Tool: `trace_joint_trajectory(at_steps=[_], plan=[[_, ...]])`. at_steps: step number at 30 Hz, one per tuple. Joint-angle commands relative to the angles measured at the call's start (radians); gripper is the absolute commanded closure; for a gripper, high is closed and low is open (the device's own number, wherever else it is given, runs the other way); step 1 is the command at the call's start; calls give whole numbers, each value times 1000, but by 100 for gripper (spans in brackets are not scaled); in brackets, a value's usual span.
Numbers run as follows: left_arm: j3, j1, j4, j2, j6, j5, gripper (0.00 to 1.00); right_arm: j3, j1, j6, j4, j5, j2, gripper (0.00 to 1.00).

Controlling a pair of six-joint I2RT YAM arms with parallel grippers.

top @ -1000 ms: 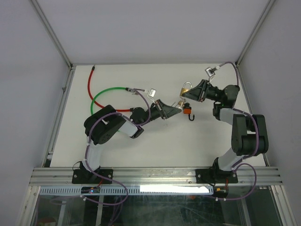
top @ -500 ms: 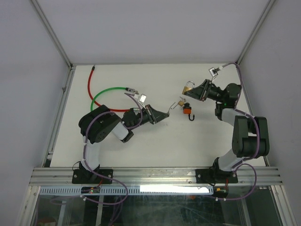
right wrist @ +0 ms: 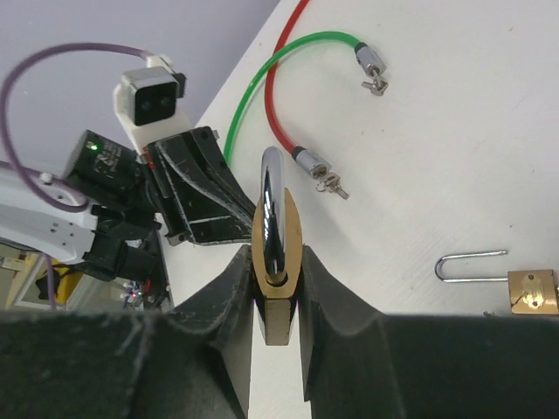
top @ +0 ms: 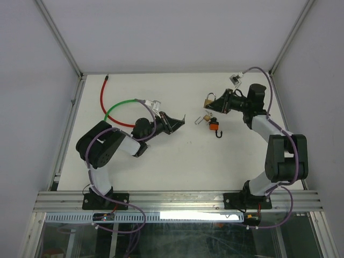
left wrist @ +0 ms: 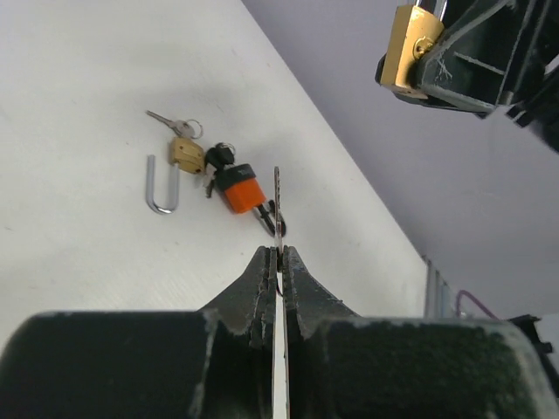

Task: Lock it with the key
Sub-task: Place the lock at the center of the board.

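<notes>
My right gripper is shut on a brass padlock with a silver shackle and holds it above the table. In the right wrist view the padlock sits edge-on between the jaws of the right gripper. My left gripper is shut on a thin silver key, whose blade sticks out past the fingertips. The key tip is well left of the padlock, with a clear gap between them. From the left wrist the padlock shows at the top right.
A small brass padlock with an open shackle, a key ring and an orange-capped lock lie on the table between the grippers. A green cable lock and a red cable lock lie at the back left.
My left arm has drawn back to the left with the key, away from the padlock. My right gripper has shifted slightly left and turned, still holding the padlock.
</notes>
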Motion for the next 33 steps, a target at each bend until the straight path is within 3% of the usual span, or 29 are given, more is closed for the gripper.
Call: trace_joint_trajectory(at_steps=[1, 13, 25, 33], plan=[[94, 0, -233, -84, 197, -68, 100, 159, 70, -304, -323, 98, 21, 100], [385, 109, -596, 44, 245, -30, 100, 512, 242, -546, -727, 333, 282, 100], [674, 142, -864, 226, 250, -46, 99, 889, 287, -549, -938, 433, 635, 99], [728, 142, -915, 281, 238, -46, 89, 936, 299, -531, -957, 467, 718, 89]])
